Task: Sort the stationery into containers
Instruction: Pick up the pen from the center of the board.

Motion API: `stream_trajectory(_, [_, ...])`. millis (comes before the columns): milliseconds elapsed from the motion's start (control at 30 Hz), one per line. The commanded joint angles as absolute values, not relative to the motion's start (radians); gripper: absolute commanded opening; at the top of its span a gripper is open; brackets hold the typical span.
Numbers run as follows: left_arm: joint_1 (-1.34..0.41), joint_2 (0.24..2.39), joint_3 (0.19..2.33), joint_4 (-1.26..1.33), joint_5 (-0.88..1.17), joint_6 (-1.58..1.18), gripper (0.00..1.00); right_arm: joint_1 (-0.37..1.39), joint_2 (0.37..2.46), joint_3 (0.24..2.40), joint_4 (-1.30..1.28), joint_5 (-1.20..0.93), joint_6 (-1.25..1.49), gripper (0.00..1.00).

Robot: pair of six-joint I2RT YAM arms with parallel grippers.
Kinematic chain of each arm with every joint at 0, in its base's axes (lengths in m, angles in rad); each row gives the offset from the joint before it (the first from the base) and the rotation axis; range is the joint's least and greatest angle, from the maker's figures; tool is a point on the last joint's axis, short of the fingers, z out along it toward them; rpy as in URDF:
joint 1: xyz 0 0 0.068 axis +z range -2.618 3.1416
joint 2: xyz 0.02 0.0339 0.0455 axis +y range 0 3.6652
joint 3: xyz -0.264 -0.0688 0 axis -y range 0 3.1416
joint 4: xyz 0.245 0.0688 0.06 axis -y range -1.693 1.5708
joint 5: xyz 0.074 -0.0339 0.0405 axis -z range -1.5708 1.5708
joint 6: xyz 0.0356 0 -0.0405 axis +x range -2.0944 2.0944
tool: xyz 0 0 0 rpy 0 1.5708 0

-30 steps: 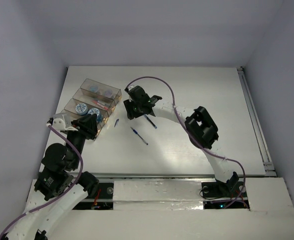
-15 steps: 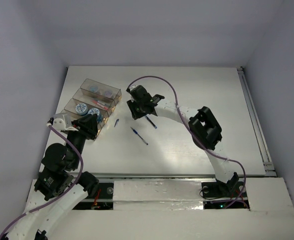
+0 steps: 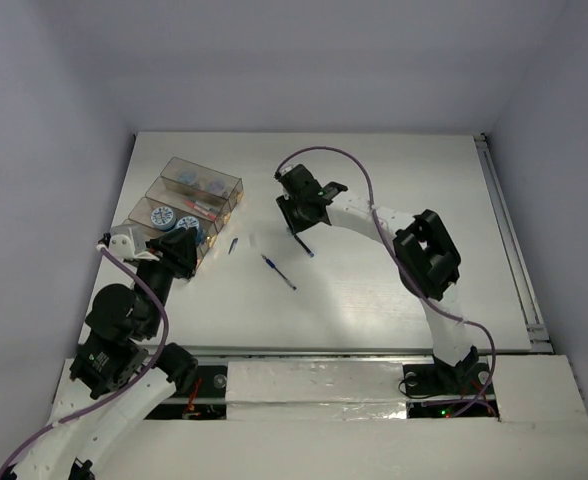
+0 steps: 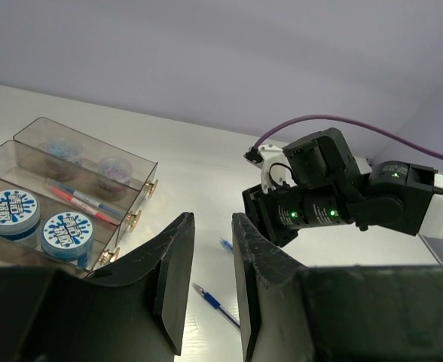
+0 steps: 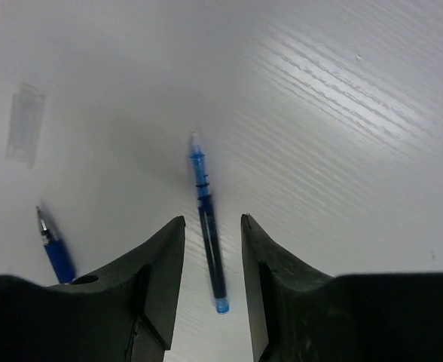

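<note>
Blue pen (image 5: 208, 234) lies below parted right jaws; second pen (image 5: 53, 245), clear piece (image 5: 24, 124) beside.

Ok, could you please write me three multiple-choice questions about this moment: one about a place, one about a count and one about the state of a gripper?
1. Where does the pink pen lie?
A. Loose, outside the organizer
B. Inside an organizer compartment
C. On top of a roll

2. How many rolls with white-and-blue tops sit in the compartment just nearer the left wrist camera than the pink pen's?
A. One
B. Two
C. Five

3. What is the state of the right gripper?
A. Shut on a roll
B. Shut on a blue pen
C. Open above a blue pen

Answers:
1 B: clear brown walls enclose the pen.
2 B: two round tops lie side by side there.
3 C: its fingers stand apart and the pen lies flat beneath the gap.
</note>
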State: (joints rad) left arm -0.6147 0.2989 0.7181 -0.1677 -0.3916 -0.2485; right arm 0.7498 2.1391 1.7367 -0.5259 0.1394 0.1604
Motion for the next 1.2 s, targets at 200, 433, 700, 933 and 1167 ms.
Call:
stream_trajectory(200, [-0.611, 0.324, 0.727, -0.121, -0.371, -0.252, 0.23, 0.727, 2.201, 1.801, -0.558, 0.124, 0.118, 0.42])
stream_trajectory(433, [-0.611, 0.333, 0.73, -0.123, -0.359, -0.252, 0.23, 0.718, 2.229, 1.818, -0.549, 0.058, 0.113, 0.41])
stream_trajectory(700, [-0.601, 0.373, 0.739, -0.149, -0.304, -0.282, 0.24, 0.718, 2.264, 1.838, -0.546, 0.067, 0.121, 0.04])
stream_trajectory(933, [-0.601, 0.411, 0.736, -0.144, -0.259, -0.287, 0.32, 0.709, 2.136, 1.755, -0.46, 0.083, 0.179, 0.0])
stream_trajectory(1167, [-0.581, 0.448, 0.73, -0.123, -0.166, -0.301, 0.38, 0.709, 1.898, 1.499, -0.103, -0.049, 0.371, 0.0])
